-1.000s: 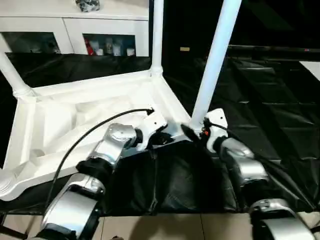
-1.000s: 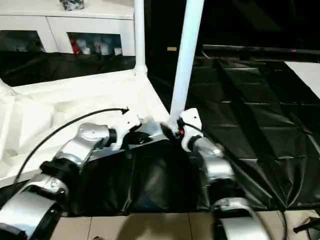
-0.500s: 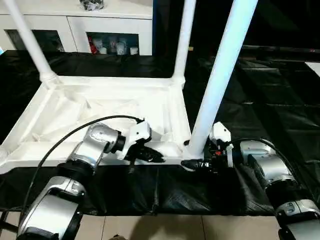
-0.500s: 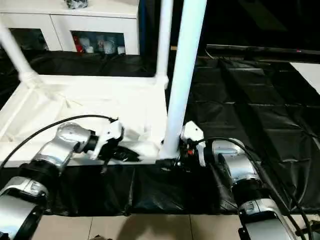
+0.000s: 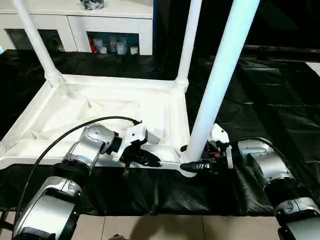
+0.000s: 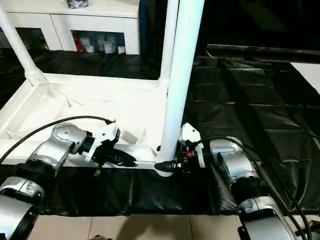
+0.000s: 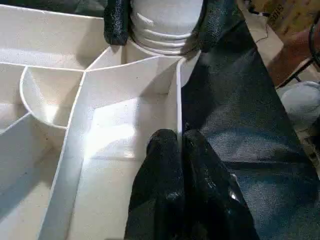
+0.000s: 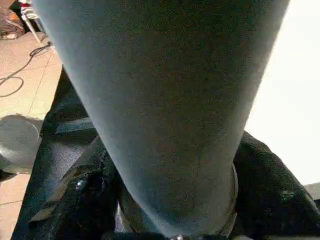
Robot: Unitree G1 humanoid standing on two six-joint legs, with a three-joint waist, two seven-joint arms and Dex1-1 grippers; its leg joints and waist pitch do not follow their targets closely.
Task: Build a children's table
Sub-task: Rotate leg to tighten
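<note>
The white tabletop (image 5: 100,107) lies upside down on a black sheet, ribbed underside up. Three white legs stand in its corner sockets: far left (image 5: 35,42), far right (image 5: 189,45) and near right (image 5: 220,85). My right gripper (image 5: 189,163) is shut around the base of the near right leg, a black finger (image 8: 75,200) on each side of it. My left gripper (image 5: 152,161) is shut on the tabletop's thin near rim (image 7: 178,107), just left of that socket, with its fingertips (image 7: 167,142) pinching the wall.
A white glass-door cabinet (image 5: 75,25) stands behind the tabletop. The black sheet (image 5: 265,95) stretches off to the right. Tiled floor (image 5: 160,227) shows along the near edge. A black cable (image 5: 60,142) loops over my left forearm.
The tabletop with its legs has turned since a second ago as my grippers moved it. Both grippers keep the same holds; over the last half second almost nothing has moved.
</note>
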